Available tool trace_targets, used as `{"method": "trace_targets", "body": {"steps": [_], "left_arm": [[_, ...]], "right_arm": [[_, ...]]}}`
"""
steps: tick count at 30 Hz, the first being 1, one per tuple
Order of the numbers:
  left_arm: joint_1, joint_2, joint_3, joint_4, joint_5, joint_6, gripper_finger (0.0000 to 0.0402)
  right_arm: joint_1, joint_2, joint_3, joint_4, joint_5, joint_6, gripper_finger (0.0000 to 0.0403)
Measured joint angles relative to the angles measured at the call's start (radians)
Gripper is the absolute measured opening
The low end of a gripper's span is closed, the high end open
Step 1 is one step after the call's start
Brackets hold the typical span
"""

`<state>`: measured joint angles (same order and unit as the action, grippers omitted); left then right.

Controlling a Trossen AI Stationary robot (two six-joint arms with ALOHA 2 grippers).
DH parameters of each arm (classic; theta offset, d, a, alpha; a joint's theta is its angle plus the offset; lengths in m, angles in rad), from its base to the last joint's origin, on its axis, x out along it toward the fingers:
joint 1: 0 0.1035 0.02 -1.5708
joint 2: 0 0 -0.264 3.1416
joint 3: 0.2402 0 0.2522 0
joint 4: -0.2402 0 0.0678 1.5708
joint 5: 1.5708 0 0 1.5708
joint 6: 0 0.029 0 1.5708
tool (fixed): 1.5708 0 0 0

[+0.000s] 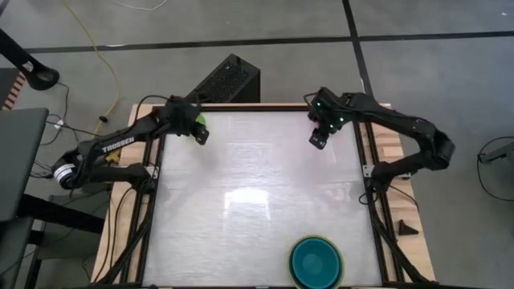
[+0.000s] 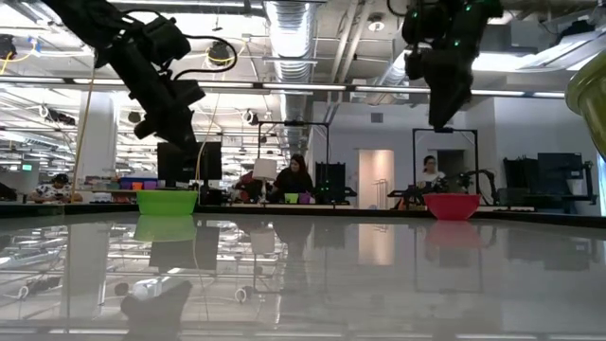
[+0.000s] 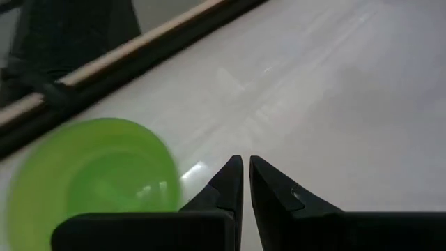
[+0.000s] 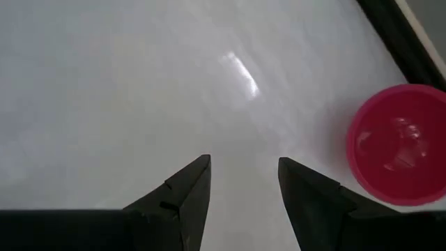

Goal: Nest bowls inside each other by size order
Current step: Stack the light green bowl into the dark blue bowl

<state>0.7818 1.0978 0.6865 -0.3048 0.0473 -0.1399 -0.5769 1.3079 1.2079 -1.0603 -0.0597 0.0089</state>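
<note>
A small lime green bowl [image 3: 90, 178] stands on its base at the table's far left, also in the low view [image 2: 167, 201]. My left gripper [image 3: 246, 174] hangs above the table just beside it, shut and empty. A magenta-pink bowl [image 4: 398, 143] stands at the far right, also in the low view [image 2: 452, 206]. My right gripper [image 4: 244, 174] hangs open and empty above the table beside it. In the high view my right arm hides this bowl. A teal bowl [image 1: 316, 259] sits nested in larger bowls at the near edge; an olive-green rim [image 1: 321, 238] shows around it.
The white table top [image 1: 257, 185] lies bare between the two small bowls and the nested stack. A wooden frame [image 1: 387, 152] runs along the table's sides. A black box [image 1: 229, 80] stands beyond the far edge. People sit in the room behind.
</note>
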Motion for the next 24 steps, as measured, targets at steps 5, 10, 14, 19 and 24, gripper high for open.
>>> {"method": "trace_targets", "body": {"steps": [5, 10, 14, 19, 24], "left_arm": [[0.036, 0.071, 0.086, -0.090, -0.028, 0.067, 0.0015], [0.061, 0.182, 0.160, -0.192, -0.029, 0.094, 0.0015], [0.064, 0.266, 0.199, -0.248, -0.046, 0.100, 0.0015], [0.064, 0.349, 0.238, -0.302, -0.088, 0.104, 0.0015], [0.063, 0.412, 0.243, -0.313, -0.088, 0.102, 0.0015]], "right_arm": [[-0.034, 0.056, 0.000, 0.016, -0.027, -0.025, 0.0203], [-0.050, 0.089, 0.000, 0.021, -0.049, -0.044, 0.0203], [-0.058, 0.094, 0.000, 0.021, -0.049, -0.045, 0.0203], [-0.069, 0.086, 0.000, 0.017, -0.049, -0.045, 0.0203], [-0.074, 0.067, 0.000, 0.014, -0.049, -0.045, 0.0203]]}}
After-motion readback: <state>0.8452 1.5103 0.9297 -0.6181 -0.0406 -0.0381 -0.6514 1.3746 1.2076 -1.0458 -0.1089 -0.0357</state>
